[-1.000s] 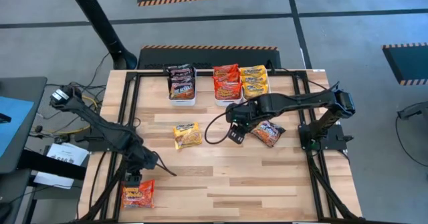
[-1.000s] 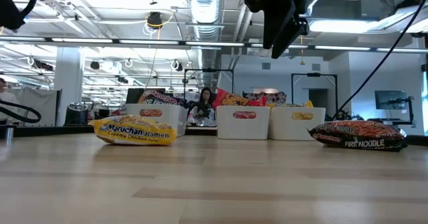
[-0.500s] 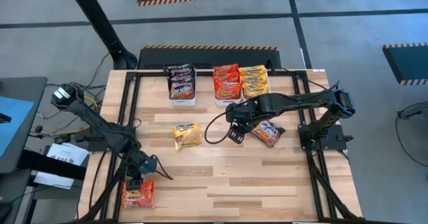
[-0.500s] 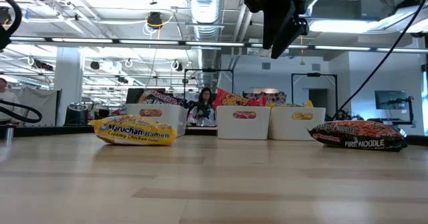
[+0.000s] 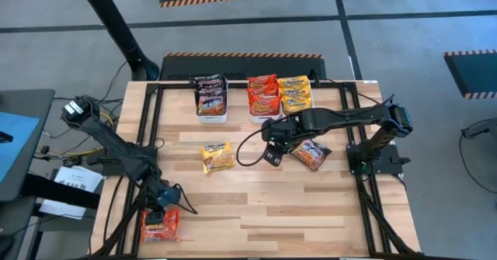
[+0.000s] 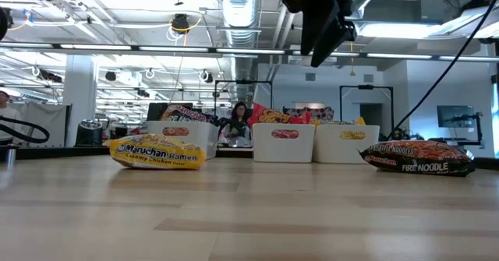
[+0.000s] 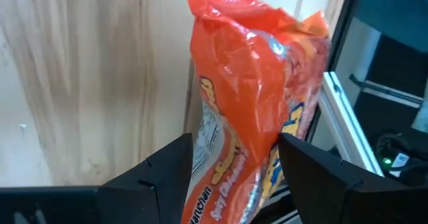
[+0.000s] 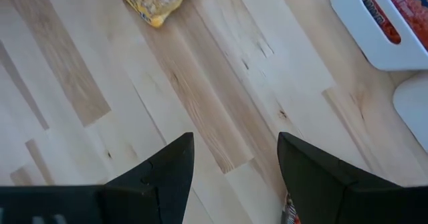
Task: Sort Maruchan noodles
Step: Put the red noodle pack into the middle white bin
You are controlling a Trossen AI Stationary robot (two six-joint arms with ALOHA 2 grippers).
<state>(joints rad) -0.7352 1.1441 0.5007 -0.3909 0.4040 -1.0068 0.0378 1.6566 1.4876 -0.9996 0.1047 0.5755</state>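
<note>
A red noodle packet [image 5: 161, 226] lies flat near the table's near left corner. My left gripper [image 5: 158, 210] points down over it, open. In the left wrist view its fingers [image 7: 167, 174] stand on either side of the crinkled red packet [image 7: 251, 97]. A yellow packet [image 5: 217, 157] lies mid-table and also shows in the low view [image 6: 156, 152]. A dark Fire Noodle packet [image 5: 311, 154] lies to its right. My right gripper [image 5: 272, 156] hangs open above the table between these two, and the bare wood shows under it in its wrist view [image 8: 235, 164]. My left gripper comes at the red packet from above, pointing down, with one finger on each side of the packet's end [image 7: 221, 170]. Whether the fingers touch it, I cannot tell. The packet lies on the table.
Three white bins stand along the far edge: one with dark packets [image 5: 210, 98], one with red packets [image 5: 262, 97], one with yellow packets [image 5: 296, 93]. A black frame rail [image 5: 151, 128] runs along the table's left side close to the red packet. Bare wood spans the near middle.
My left gripper has moved toward the table's near edge and down, from beside the red packet's far end to standing over the packet. The packets have stayed where they were.
</note>
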